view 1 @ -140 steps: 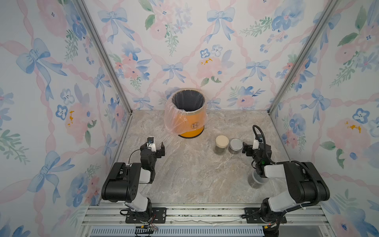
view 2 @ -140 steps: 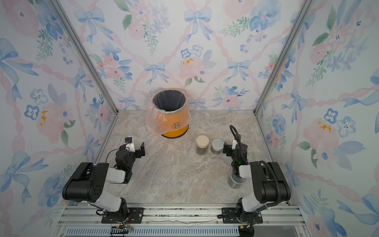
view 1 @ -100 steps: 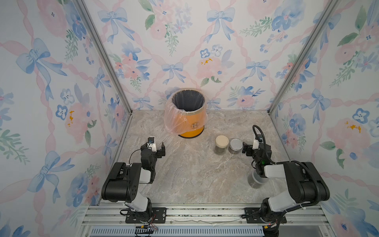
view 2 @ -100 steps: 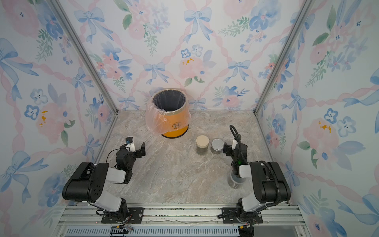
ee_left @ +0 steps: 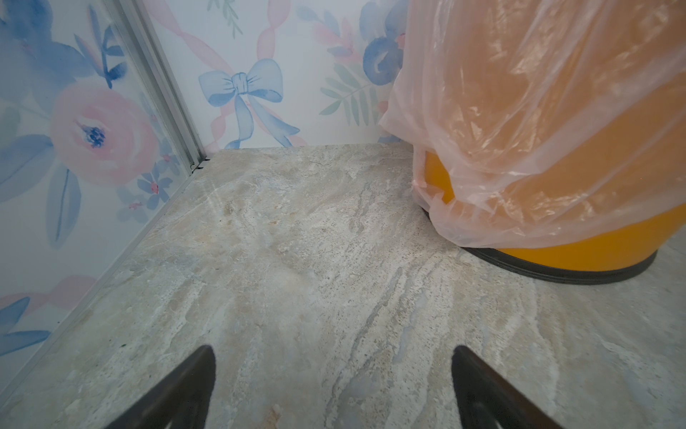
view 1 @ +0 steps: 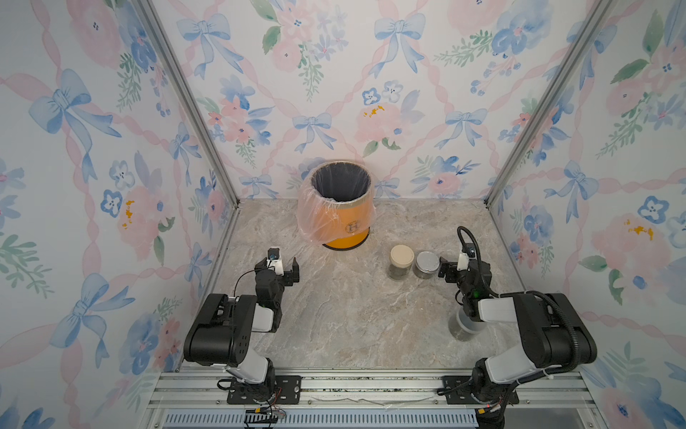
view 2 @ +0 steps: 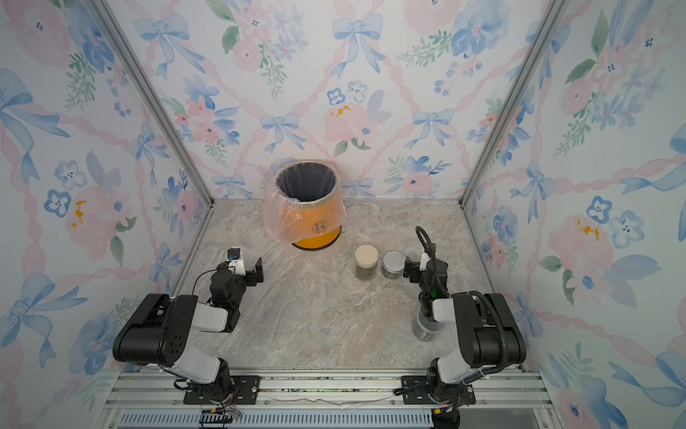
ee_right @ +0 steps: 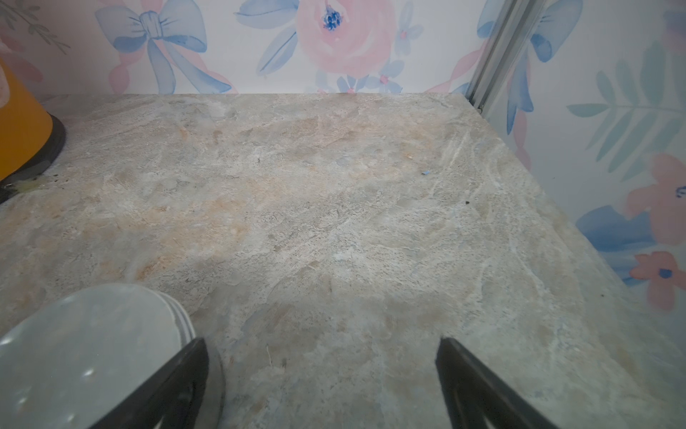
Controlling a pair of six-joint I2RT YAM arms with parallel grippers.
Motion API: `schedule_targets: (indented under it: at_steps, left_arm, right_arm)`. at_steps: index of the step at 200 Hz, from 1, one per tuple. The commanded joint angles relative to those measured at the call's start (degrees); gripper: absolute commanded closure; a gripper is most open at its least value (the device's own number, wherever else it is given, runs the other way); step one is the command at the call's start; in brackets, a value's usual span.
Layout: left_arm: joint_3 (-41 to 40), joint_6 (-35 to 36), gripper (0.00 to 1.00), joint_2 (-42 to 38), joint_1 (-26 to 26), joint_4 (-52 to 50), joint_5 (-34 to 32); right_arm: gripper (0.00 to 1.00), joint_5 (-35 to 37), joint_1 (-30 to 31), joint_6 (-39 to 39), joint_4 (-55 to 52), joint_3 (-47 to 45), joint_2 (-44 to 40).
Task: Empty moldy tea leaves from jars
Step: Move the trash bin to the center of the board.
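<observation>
Two robot arms are hovering over a marble-patterned desk (view 1: pixel 352 308), with the clearing-out of moldy tea leaves (view 1: pixel 398 274) apparently yet to begin. The leaves are hard to make out inside three lidded jars. The beige-lidded jar (view 1: pixel 401 262) and the silver-lidded jar (view 1: pixel 427 264) are standing upright side by side, right of the desk's centre. The grey-lidded jar (view 1: pixel 463 327) is sitting toward the front-right corner, partly hidden under the right forearm.

The right fingers (view 1: pixel 443 267) are spread wide and pinching nothing. One is hanging just beside the silver-lidded jar, whose lid is filling a corner of the right wrist view, though contact cannot be made out. That placing is pointing to this jar as the likely first pick. The left fingers (view 1: pixel 296 268) are likewise spread and empty, hovering over bare desk near the left edge, seemingly keeping clear until a lid needs twisting.

The orange bin (view 1: pixel 339 208), lined with thin plastic, is standing open-mouthed at the middle of the back edge, probably so that either arm can tip into it. Open desk is lying between jars and bin. The tighter spot is the right edge, where jar, arm and wall are crowding together.
</observation>
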Motion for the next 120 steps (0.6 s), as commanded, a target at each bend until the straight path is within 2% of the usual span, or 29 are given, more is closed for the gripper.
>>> schedule_targets:
  at_steps: [1, 96, 107, 120]
  left_arm:
    - [-0.13, 0.33, 0.02, -0.29, 0.06, 0.16, -0.12]
    - [0.31, -0.46, 0.02, -0.28, 0.73, -0.68, 0.37]
    - [0.47, -0.34, 0.02, -0.97, -0.35, -0.76, -3.13]
    - [2.46, 1.50, 0.02, -3.87, -3.11, -6.27, -8.77]
  right_arm:
    - [0.04, -0.01, 0.22, -0.49, -0.26, 1.07, -0.64]
    - [0.03, 0.36, 0.48, -0.51, -0.36, 1.25, -0.55]
    - [0.03, 4.36, 1.98, -0.85, -2.13, 2.22, -1.44]
    - [0.03, 6.07, 3.04, -1.41, -12.31, 5.39, -5.41]
